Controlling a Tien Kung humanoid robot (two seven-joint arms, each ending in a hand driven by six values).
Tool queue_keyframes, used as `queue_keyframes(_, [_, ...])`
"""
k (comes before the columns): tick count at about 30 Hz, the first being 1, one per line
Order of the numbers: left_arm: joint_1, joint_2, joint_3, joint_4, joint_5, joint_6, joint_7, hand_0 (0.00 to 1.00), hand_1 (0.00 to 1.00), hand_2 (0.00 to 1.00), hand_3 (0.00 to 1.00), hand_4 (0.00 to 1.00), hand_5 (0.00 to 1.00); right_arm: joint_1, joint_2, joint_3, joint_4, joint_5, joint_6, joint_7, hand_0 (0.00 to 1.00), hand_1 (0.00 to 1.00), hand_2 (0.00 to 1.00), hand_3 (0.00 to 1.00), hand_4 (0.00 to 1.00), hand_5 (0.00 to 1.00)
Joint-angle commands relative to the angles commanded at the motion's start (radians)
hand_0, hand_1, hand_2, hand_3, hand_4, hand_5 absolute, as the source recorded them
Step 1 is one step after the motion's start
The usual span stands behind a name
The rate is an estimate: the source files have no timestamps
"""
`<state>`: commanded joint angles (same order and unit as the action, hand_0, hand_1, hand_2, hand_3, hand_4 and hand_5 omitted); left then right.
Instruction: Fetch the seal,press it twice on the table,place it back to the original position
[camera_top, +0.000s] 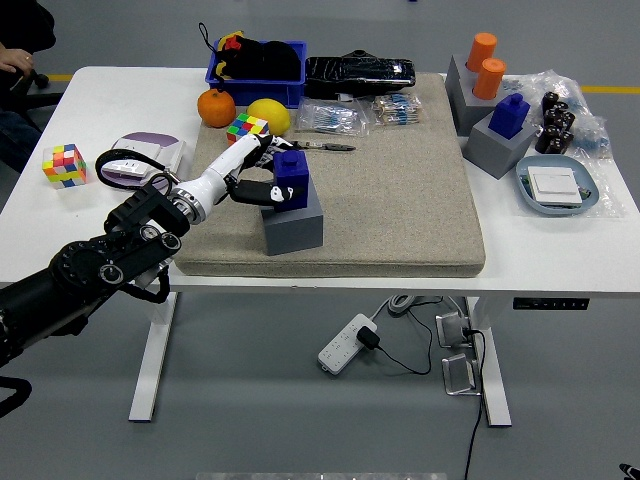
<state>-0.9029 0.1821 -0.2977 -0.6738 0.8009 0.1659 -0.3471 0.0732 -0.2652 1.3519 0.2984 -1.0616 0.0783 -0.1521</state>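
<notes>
The blue seal (291, 175) stands upright in the hollow top of a grey block holder (297, 222) on the left part of the beige mat (400, 200). My left hand (258, 173) comes in from the lower left and is shut on the seal, with white fingers behind it and the thumb at its front left side. The seal's lower part is sunk into the holder. Only a fingertip of my right hand is in view, at the bottom right corner.
A second blue seal (511, 112) and orange cylinders (483, 60) stand in grey blocks at the right. An orange (215, 107), a lemon (268, 115), colour cubes (62, 165) and a blue bin (257, 65) lie at the back left. A person's hand (18, 62) shows top left.
</notes>
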Motion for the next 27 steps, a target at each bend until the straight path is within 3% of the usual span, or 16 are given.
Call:
queue_keyframes(18, [0.009, -0.008, 0.005, 0.012, -0.017, -0.003, 0.003, 0.638, 0.476, 0.429, 0.577, 0.725, 0.002, 0.000, 0.002, 0.003, 0.000, 0.000, -0.001, 0.000, 0.805, 0.706, 0.675, 0.684, 0.720, 0.496])
queue_keyframes(19, [0.010, -0.009, 0.005, 0.012, -0.019, -0.004, 0.003, 0.671, 0.568, 0.535, 0.597, 0.749, 0.002, 0.000, 0.002, 0.003, 0.000, 0.000, -0.001, 0.000, 0.804, 0.708, 0.675, 0.683, 0.720, 0.496])
queue_keyframes(24, [0.012, -0.010, 0.007, 0.014, -0.032, -0.017, 0.006, 0.671, 0.568, 0.535, 0.597, 0.749, 0.002, -0.001, 0.003, 0.003, 0.000, 0.000, -0.001, 0.000, 0.804, 0.708, 0.675, 0.683, 0.720, 0.496])
queue_keyframes(25, [0.013, -0.010, 0.007, 0.014, -0.035, -0.021, 0.007, 0.773, 0.778, 0.773, 0.766, 0.902, 0.002, -0.001, 0.003, 0.003, 0.001, 0.000, -0.001, 0.001, 0.804, 0.707, 0.675, 0.682, 0.721, 0.496])
queue_keyframes(27, [0.014, -0.011, 0.005, 0.014, -0.038, -0.028, 0.011, 0.773, 0.778, 0.773, 0.766, 0.902, 0.002, -0.001, 0.003, 0.003, 0.000, 0.000, -0.001, 0.001, 0.804, 0.707, 0.675, 0.682, 0.721, 0.496])
